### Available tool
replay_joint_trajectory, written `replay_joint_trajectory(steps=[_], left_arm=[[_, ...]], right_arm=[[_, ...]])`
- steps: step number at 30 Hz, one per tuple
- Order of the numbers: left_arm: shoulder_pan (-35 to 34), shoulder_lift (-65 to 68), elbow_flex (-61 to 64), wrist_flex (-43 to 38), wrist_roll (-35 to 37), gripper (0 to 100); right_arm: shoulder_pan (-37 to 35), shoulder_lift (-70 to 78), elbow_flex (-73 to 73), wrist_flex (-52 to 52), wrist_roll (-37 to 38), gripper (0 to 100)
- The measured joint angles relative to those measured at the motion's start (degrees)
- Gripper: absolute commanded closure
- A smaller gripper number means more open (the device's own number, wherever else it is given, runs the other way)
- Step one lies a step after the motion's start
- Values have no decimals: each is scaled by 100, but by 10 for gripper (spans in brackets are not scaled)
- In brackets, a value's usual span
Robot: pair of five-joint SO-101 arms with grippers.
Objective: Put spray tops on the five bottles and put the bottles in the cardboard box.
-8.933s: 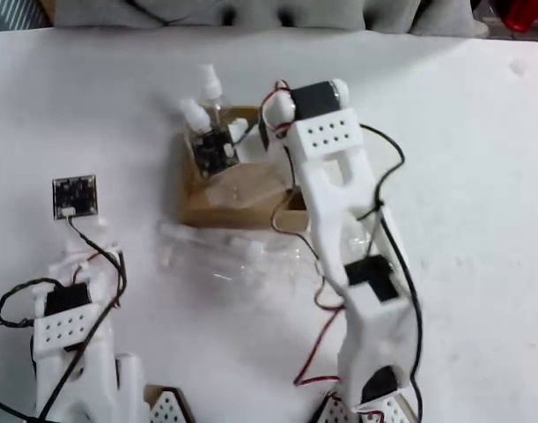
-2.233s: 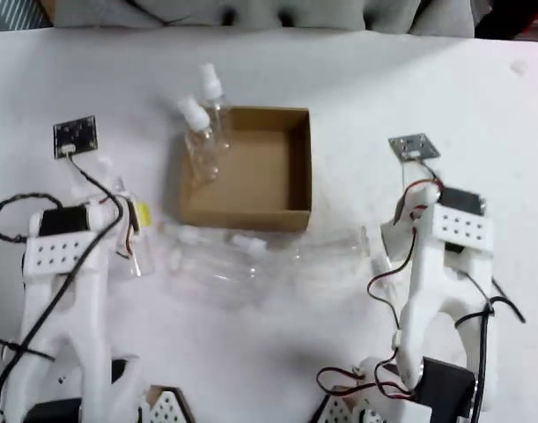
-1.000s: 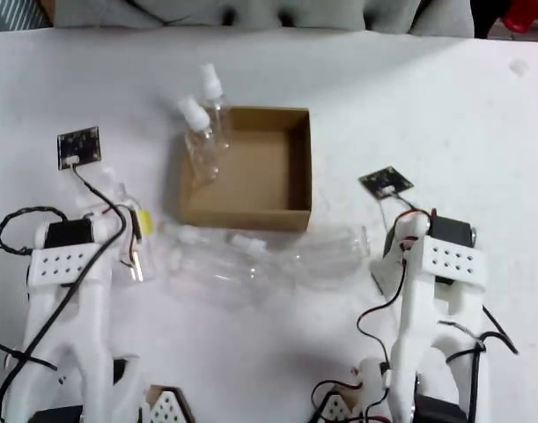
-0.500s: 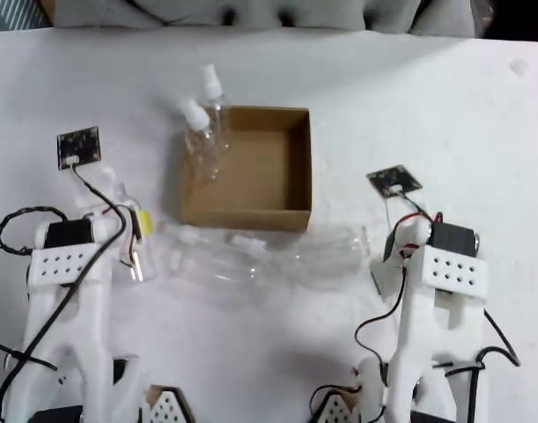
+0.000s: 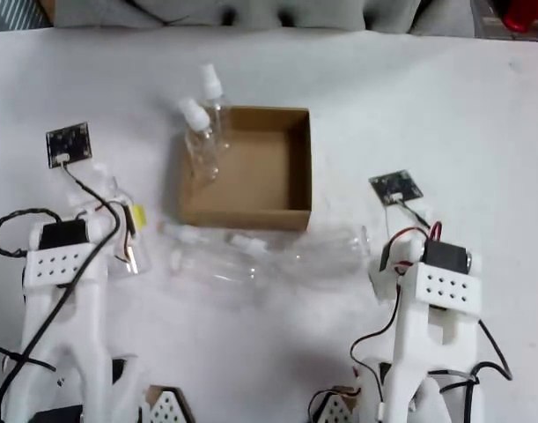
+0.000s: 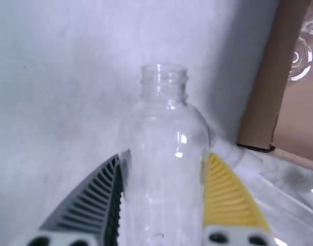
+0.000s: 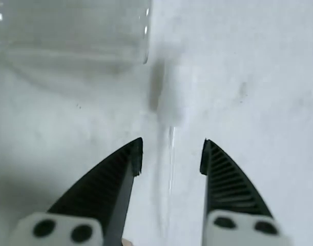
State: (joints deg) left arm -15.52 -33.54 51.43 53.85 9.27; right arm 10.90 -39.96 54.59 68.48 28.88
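Observation:
My left gripper [image 6: 166, 156] is shut on a clear bottle [image 6: 164, 148] with a bare open neck, held between the grey and yellow fingers; in the high view this left gripper [image 5: 128, 240] is left of the cardboard box [image 5: 291, 167]. Two bottles with white spray tops [image 5: 202, 132] stand at the box's far-left corner; I cannot tell if they are inside. More clear bottles [image 5: 220, 260] lie on the table in front of the box. My right gripper [image 7: 171, 154] is open just above the table, with a thin clear tube [image 7: 171, 164] lying between its fingers, and a lying bottle's base [image 7: 69, 31] beyond.
The white table [image 5: 480, 132] has free room to the right of the box and along the far side. Each arm's small camera board [image 5: 394, 187] sticks out ahead of its wrist. Black and red cables hang by both arm bases.
The right arm, over the box 8.9 s ago, has pulled back to the near right side. The left arm has taken hold of a bottle and shifted slightly left.

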Motion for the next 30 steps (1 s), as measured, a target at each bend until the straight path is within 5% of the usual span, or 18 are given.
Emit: replay_joint_trajectory(steps=[25,30], left_arm=[[0,0,123,0,0,980],[0,0,123,0,0,980]], right_arm=[[-229,2576,-510,-1143,-457,848],[-211,3147,-800,-1160,-457,988]])
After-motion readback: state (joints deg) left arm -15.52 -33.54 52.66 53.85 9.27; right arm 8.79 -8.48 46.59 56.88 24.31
